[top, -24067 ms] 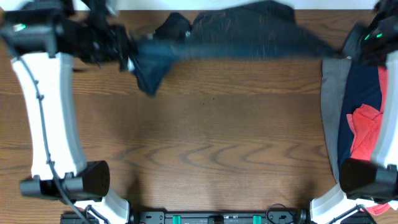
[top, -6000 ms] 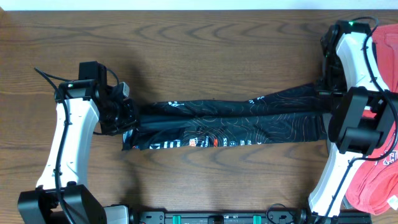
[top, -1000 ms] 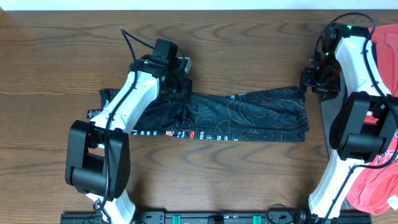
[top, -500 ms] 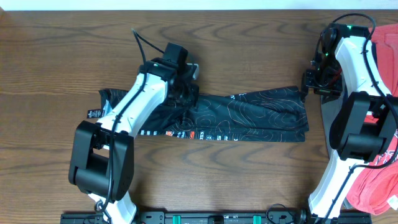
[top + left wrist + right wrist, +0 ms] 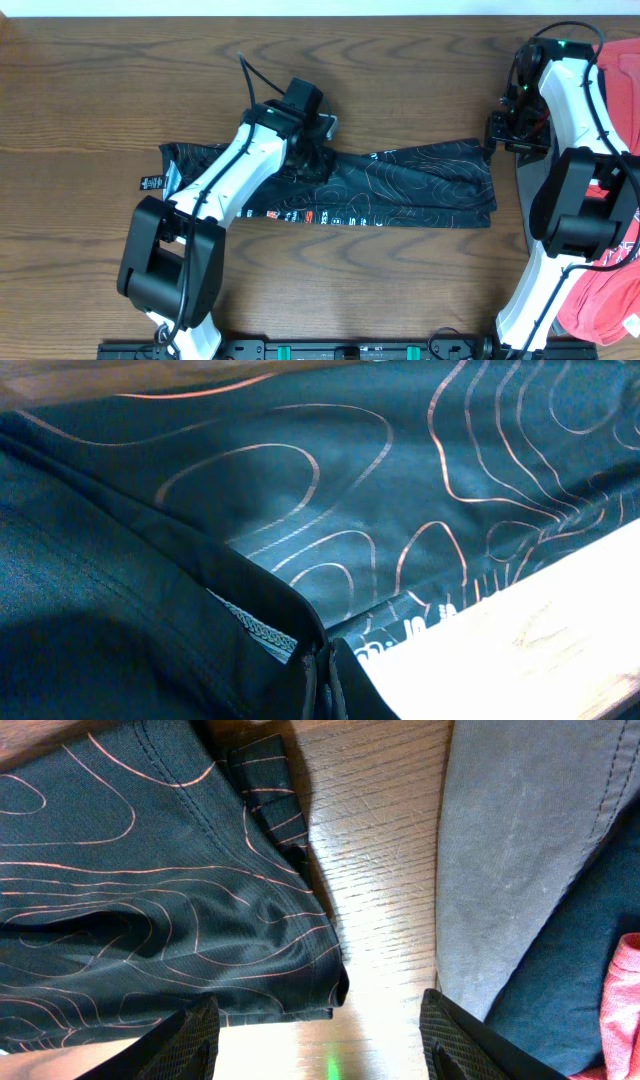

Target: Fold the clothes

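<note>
The clothes (image 5: 410, 185), one black jersey with orange-red contour lines, lie as a long folded band across the middle of the table. My left gripper (image 5: 317, 163) sits low on the band left of its middle. In the left wrist view that gripper (image 5: 322, 695) is shut, with a fold edge of the black fabric (image 5: 330, 480) running into its tips. My right gripper (image 5: 497, 133) hovers at the band's far right corner. In the right wrist view it (image 5: 325, 1045) stands open over bare wood, with the jersey's corner (image 5: 200, 920) to the left between its fingers.
A grey garment (image 5: 520, 840) and a navy one (image 5: 570, 980) lie just right of the jersey's end. A red T-shirt (image 5: 600, 290) is heaped at the table's near right, partly under the right arm. A small tag (image 5: 150, 183) sticks out at the band's left end.
My left gripper has come down from mid-air, laying the jersey on the table. The right arm and the jersey's right end have come down too.
</note>
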Robot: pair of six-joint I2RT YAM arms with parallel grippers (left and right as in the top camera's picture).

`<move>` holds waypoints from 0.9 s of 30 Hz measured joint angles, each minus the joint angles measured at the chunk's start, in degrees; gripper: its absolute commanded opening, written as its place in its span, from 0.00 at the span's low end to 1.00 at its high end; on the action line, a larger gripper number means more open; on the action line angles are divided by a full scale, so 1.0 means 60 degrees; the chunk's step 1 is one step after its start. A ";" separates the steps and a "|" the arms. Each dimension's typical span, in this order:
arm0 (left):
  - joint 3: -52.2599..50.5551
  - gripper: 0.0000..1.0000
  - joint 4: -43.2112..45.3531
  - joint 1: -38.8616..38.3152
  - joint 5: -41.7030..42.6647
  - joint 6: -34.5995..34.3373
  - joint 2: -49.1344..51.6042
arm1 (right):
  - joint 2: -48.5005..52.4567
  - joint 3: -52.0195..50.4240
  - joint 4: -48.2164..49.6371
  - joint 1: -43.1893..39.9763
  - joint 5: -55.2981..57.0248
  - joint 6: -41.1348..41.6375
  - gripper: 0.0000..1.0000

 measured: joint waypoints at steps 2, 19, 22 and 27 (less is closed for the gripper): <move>0.0000 0.44 -0.0004 -0.0120 -0.0007 0.0055 0.0000 | 0.0000 0.0000 0.0000 0.0000 -0.0004 0.0000 0.63; 0.0000 0.49 -0.0310 0.1537 -0.0382 -0.0033 -0.0007 | 0.0000 -0.0127 -0.0142 -0.0448 -0.0812 -0.1198 0.85; 0.0000 0.53 -0.0521 0.2226 -0.0393 -0.0182 -0.0022 | 0.0000 -0.0568 0.0066 -0.0550 -0.1209 -0.1727 0.91; 0.0000 0.56 -0.0674 0.3442 -0.0426 -0.0357 -0.0335 | 0.0000 -0.1803 0.0929 -0.0557 -0.1876 -0.2597 0.95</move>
